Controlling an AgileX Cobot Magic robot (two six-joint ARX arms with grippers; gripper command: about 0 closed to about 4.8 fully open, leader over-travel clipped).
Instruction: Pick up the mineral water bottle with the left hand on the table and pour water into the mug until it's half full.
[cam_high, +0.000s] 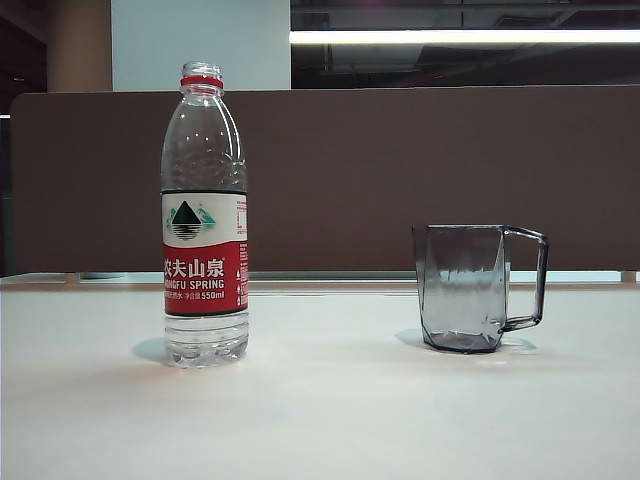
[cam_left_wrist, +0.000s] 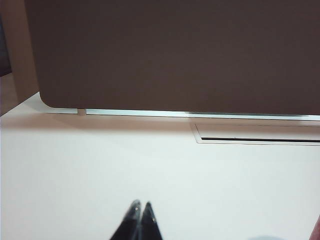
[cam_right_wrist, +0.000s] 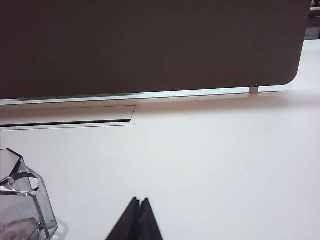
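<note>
The mineral water bottle (cam_high: 204, 215) stands upright and uncapped on the left of the white table (cam_high: 330, 400), clear plastic with a red neck ring and a white-and-red label. To its right stands the smoky-grey faceted mug (cam_high: 465, 288), handle turned right. Neither arm shows in the exterior view. In the left wrist view my left gripper (cam_left_wrist: 140, 206) is shut with nothing between its tips, over bare tabletop. My right gripper (cam_right_wrist: 139, 201) is shut and empty too, and the mug (cam_right_wrist: 22, 205) sits close beside it at that frame's edge.
A dark brown partition (cam_high: 400, 170) runs along the table's far edge. A flat cable slot (cam_left_wrist: 255, 135) lies in the tabletop near that partition and also shows as the slot (cam_right_wrist: 70, 117) in the right wrist view.
</note>
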